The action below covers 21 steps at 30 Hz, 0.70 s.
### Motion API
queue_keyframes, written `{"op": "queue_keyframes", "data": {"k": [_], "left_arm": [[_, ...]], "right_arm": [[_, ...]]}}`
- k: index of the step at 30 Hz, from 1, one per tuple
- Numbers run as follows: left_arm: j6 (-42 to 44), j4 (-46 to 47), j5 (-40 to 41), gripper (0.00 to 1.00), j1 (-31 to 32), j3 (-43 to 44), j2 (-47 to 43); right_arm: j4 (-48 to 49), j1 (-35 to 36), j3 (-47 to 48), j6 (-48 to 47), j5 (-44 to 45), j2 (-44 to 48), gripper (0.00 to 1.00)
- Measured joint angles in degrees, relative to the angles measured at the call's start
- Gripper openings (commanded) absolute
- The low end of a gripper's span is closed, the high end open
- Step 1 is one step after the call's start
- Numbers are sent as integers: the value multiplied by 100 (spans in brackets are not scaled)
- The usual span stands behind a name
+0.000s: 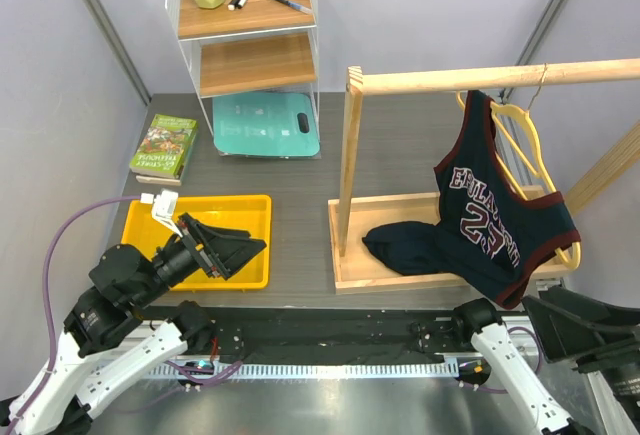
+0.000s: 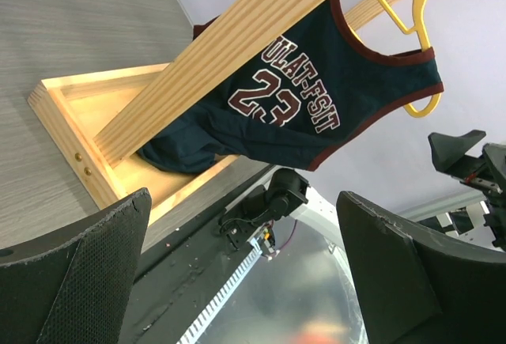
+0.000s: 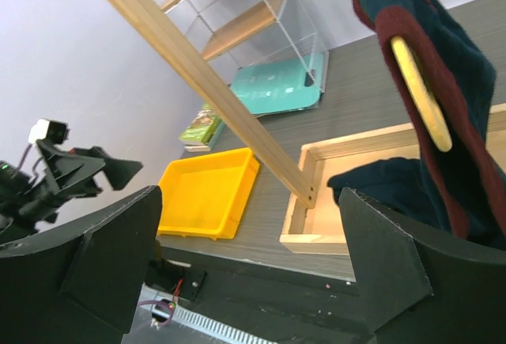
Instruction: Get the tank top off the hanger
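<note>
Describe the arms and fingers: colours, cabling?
The left arm and right arm have white links with black joints. A purple cable loops along the left arm. The fingers are broad black wedges, mesh-textured inside.

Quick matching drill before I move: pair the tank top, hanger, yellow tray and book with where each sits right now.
1 tank top
2 hanger
3 yellow tray
4 book

A hooked over the wooden rail
B flat on the table, left of the teal board
C on the table, left of the rack base
D draped on the hanger, hem down in the rack base

Pairs: 1-D, 2-A, 3-C, 4-B
</note>
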<state>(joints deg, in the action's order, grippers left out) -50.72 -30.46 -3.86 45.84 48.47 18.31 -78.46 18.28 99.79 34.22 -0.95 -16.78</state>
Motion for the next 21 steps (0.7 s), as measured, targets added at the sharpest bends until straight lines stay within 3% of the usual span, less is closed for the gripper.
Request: {"op": "queue_keyframes", "data": {"k": [6,14,21], "left_arm": [[-11,-85,-31,100,0,0,0],[-13,-264,-31,100,0,0,-26],[-127,-243,-166,100,-2,0,-33]], "right_arm": [[-50,0,260,-267,376,-619,100],[-31,4,1462,-837,662,-1580,100],[-48,7,1965,-1296,1150,-2225,100]]}}
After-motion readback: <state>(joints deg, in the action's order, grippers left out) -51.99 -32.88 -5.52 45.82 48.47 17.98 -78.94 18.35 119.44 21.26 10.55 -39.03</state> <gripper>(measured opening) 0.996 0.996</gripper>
